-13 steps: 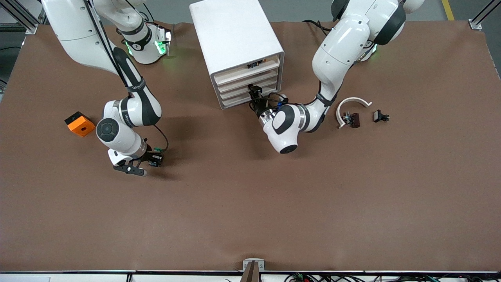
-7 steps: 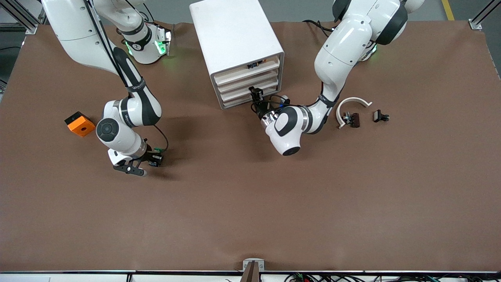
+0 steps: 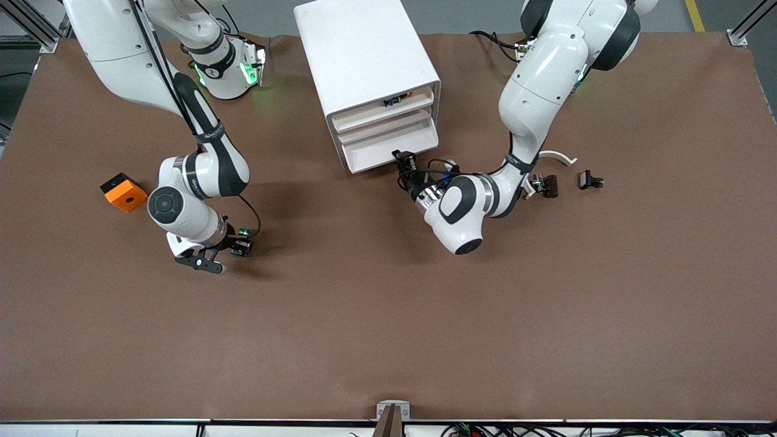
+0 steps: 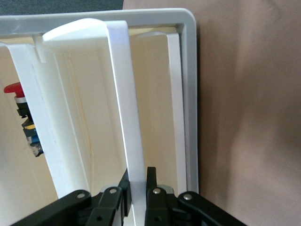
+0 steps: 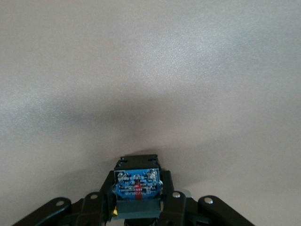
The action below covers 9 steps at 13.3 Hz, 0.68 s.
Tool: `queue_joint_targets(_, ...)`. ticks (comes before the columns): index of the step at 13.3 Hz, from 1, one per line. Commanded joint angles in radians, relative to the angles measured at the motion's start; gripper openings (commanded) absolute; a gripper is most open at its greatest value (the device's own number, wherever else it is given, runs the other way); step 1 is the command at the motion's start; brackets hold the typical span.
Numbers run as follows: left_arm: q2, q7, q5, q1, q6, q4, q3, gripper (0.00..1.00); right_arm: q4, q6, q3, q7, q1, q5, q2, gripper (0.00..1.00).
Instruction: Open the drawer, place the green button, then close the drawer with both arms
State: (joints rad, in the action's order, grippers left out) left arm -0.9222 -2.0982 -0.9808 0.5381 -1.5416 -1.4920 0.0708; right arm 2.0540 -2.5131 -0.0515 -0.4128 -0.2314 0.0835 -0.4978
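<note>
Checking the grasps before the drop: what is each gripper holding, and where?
Left gripper pinches the drawer by its front lip. Right gripper clamps the button by its body sides.

The left tool [image 3: 403, 159], clamped on the drawer [image 3: 391, 150] front's edge, has drawn back from the cabinet [image 3: 364, 54], and the drawer now juts out. The left arm's elbow has swung over the white arc [image 3: 561, 156].

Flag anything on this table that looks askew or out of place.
Nothing looks damaged or spilled. The cabinet sits skewed to the table edges. Its middle drawer juts out, clamped by the left gripper. The right gripper holds the button.
</note>
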Motion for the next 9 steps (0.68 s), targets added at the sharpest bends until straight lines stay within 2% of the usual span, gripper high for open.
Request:
queue_joint_targets(1, -0.029, 0.046, -0.004, 0.011, -0.028, 0.038, -0.048, 0.12, -0.032, 0.107, 0.004, -0.075, -0.003, 0.010, 0.048, 0.00)
queue_joint_targets(5, -0.029, 0.056, -0.006, 0.007, -0.074, 0.047, -0.057, 0.13, -0.096, 0.241, 0.006, -0.272, -0.048, 0.010, 0.090, 0.00)
queue_joint_targets(6, -0.030, 0.059, -0.006, -0.004, -0.078, 0.050, -0.057, 0.17, -0.107, 0.261, 0.006, -0.329, -0.068, 0.010, 0.099, 0.00)
queue_joint_targets(7, -0.036, 0.076, -0.006, -0.007, -0.080, 0.061, -0.057, 0.26, -0.118, 0.284, 0.007, -0.393, -0.092, 0.010, 0.111, 0.00)
queue_joint_targets(8, -0.037, 0.085, -0.004, -0.009, -0.080, 0.067, -0.057, 0.37, -0.127, 0.302, 0.007, -0.462, -0.121, 0.010, 0.123, 0.00)
queue_joint_targets(9, -0.034, 0.092, 0.001, -0.015, -0.080, 0.070, -0.059, 0.93, -0.141, 0.328, 0.006, -0.527, -0.147, 0.010, 0.137, 0.00)
